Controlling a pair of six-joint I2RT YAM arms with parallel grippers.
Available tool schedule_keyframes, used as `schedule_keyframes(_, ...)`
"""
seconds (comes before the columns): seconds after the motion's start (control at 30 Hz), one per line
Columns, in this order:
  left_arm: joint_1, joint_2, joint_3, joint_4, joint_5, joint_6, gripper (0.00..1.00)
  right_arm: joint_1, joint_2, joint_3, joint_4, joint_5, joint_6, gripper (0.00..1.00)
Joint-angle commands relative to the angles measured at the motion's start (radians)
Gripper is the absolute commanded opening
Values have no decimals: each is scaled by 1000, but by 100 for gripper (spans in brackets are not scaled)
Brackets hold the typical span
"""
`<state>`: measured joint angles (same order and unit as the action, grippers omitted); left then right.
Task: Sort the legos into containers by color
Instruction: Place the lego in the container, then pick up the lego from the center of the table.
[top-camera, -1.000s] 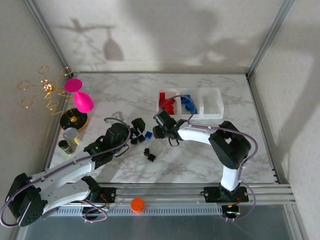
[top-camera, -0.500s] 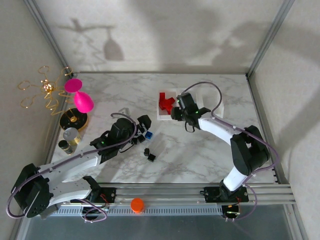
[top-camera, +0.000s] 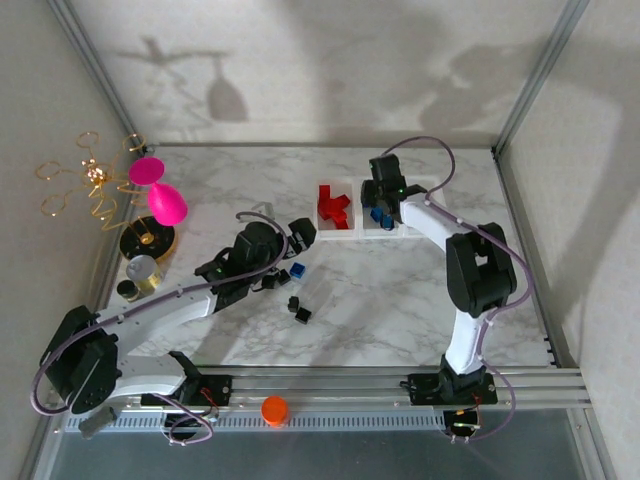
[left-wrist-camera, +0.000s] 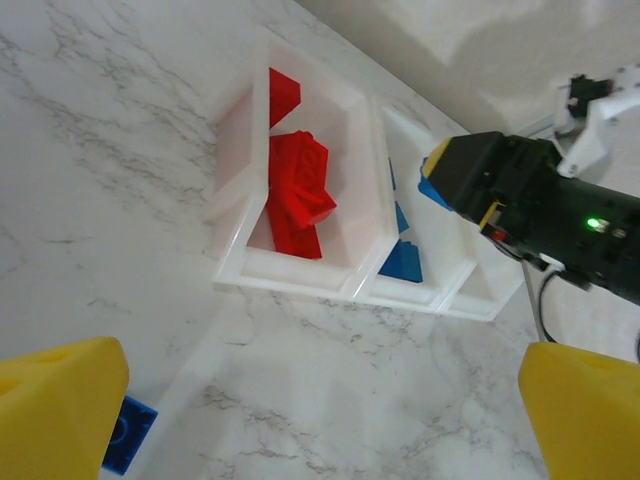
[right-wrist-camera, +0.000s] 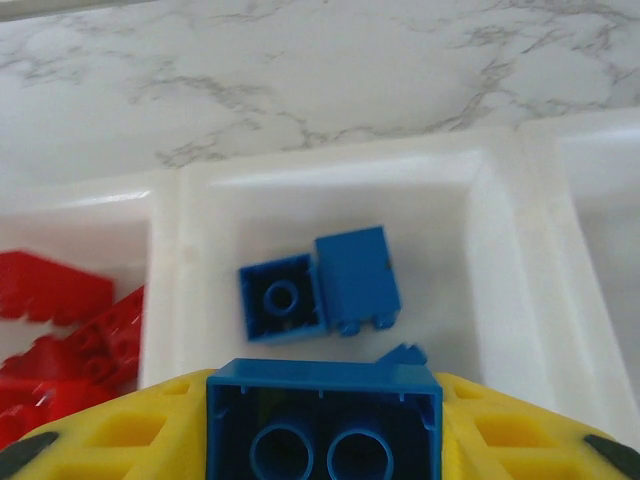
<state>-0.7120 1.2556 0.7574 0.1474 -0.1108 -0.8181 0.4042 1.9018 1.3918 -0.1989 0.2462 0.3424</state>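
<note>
Right gripper (right-wrist-camera: 323, 440) clamped a blue brick (right-wrist-camera: 323, 405), its long axis crosswise between the fingers, over the middle bin (right-wrist-camera: 440, 225) already containing at least three blue bricks (right-wrist-camera: 320, 290).

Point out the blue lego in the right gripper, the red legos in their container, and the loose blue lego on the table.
held blue lego (right-wrist-camera: 323, 425), right wrist view, its hollow underside.
red legos (left-wrist-camera: 298, 195), left wrist view, middle of the pile.
loose blue lego (left-wrist-camera: 130, 438), left wrist view, its top face.
</note>
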Motion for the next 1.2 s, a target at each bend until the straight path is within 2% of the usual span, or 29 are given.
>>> schedule_keyframes(0.0,0,23,40,37,20,25,100,-19,53,73,-14,46,-33,46)
schedule_keyframes(0.17,2,48,57,40,33,30,100,-25,111,134,-38,56,-49,56)
schedule_keyframes(0.37,3,56,69,40,40,33,100,-25,72,120,-25,29,-53,65)
schedule_keyframes(0.77,8,2,53,18,27,31,100,10,-135,-43,-16,-58,-36,70)
schedule_keyframes(1.17,9,-110,-48,-44,-22,1,100,150,-298,-258,11,-140,61,73)
